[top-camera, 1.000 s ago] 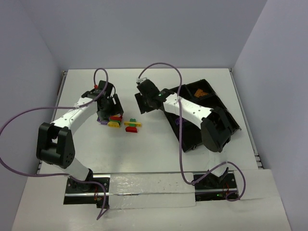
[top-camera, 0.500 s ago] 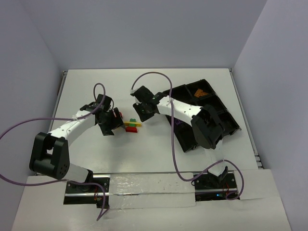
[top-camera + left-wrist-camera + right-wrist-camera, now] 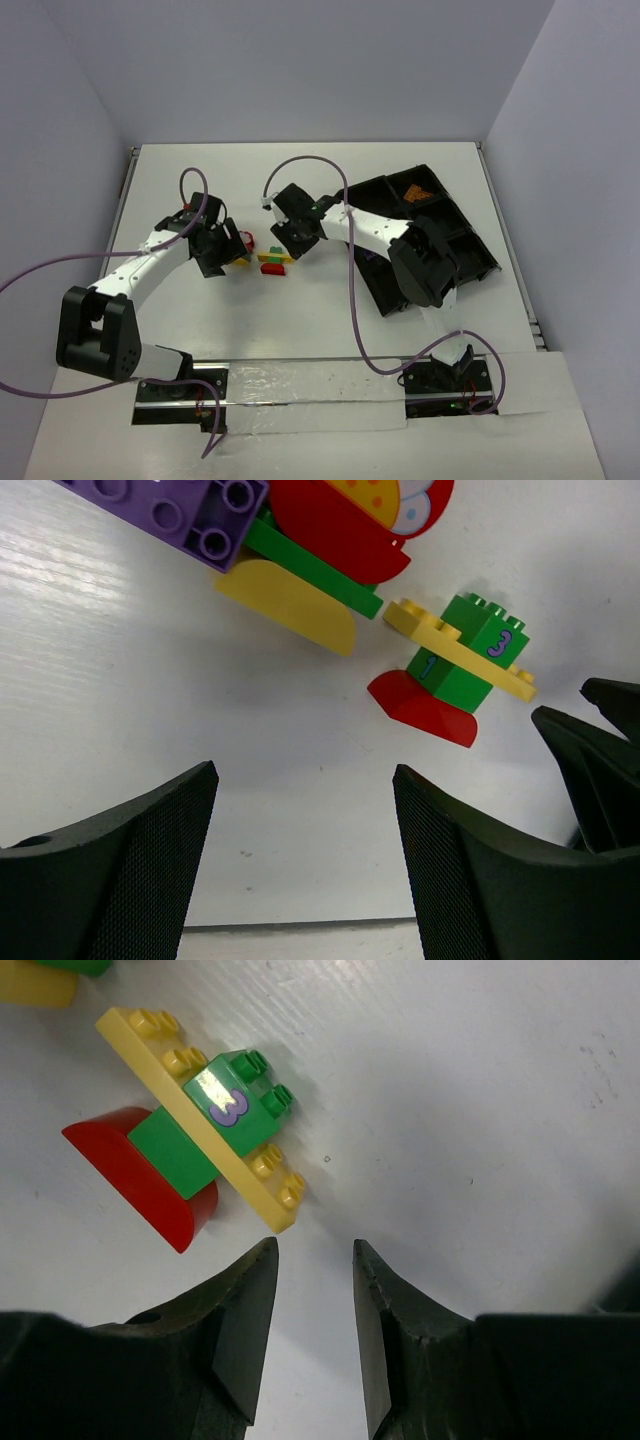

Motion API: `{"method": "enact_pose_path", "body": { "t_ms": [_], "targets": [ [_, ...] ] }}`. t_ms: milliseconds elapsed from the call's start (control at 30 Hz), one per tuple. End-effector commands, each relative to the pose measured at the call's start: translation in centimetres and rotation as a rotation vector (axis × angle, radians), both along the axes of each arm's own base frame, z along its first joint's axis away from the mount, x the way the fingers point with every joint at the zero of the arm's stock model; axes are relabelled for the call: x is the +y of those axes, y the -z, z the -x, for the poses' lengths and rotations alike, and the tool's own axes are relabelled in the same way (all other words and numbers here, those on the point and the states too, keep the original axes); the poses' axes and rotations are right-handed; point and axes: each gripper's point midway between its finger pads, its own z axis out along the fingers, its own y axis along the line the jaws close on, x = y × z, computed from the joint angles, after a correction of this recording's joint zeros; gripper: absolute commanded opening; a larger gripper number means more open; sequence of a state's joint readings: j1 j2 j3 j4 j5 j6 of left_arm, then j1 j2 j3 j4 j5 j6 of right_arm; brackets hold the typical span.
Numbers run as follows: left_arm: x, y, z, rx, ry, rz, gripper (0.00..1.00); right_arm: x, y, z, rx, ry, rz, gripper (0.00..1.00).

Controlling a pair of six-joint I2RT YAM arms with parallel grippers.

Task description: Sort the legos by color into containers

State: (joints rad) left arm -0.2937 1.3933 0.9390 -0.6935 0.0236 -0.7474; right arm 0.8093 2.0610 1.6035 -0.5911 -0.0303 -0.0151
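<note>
Seen from above, two robot arms reach over a white table [image 3: 330, 320] toward a few loose legos [image 3: 275, 261]. The left pincer [image 3: 302, 778] hangs low over the table with its two fingers wide apart and nothing between them. Ahead of it lies a joined cluster: a purple brick [image 3: 165, 510], a red curved piece [image 3: 335, 530], a thin green plate [image 3: 315, 572] and a yellow half-round piece [image 3: 290, 605], all touching.

Just beside that cluster, but apart from it, a small stack [image 3: 470, 660] lies on the table. It has a green brick [image 3: 240, 1090] printed with a purple numeral 3, a long yellow plate [image 3: 275, 1188] under that brick, and a red curved base [image 3: 140, 1165].

The right pincer [image 3: 312, 1255] points at the table just beside this stack. Its fingers are only narrowly apart and grip nothing. The end of the yellow plate lies near the fingertips without touching them. The two pincers stand on opposite sides of the stack.

The black divided tray [image 3: 470, 240] sits at the right of the table, well apart from the loose legos and partly under the right arm. One orange brick [image 3: 415, 192] lies in a far compartment.
</note>
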Motion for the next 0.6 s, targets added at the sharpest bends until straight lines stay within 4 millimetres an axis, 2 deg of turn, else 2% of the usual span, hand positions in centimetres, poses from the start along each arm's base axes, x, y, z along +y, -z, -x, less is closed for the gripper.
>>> {"method": "enact_pose_path", "body": {
  "t_ms": [0, 200, 400, 567],
  "targets": [
    [1.3, -1.6, -1.0, -0.054, -0.033, -0.033, 0.79, 1.8, -1.1, -0.7, -0.060, -0.113, -0.030, 0.45],
    [1.4, -1.4, -0.9, -0.044, -0.038, -0.033, 0.79, 2.4, -0.3, -0.2, -0.045, -0.175, -0.031, 0.49],
    [1.7, -1.7, -1.1, -0.053, -0.050, -0.045, 0.79, 3.4, -0.3, -0.6, -0.067, -0.193, -0.033, 0.49],
    [2.0, -1.7, -1.0, -0.053, -0.055, -0.060, 0.79, 3.8, 0.5, -0.9, -0.066, -0.185, -0.025, 0.47]
  ]
}}
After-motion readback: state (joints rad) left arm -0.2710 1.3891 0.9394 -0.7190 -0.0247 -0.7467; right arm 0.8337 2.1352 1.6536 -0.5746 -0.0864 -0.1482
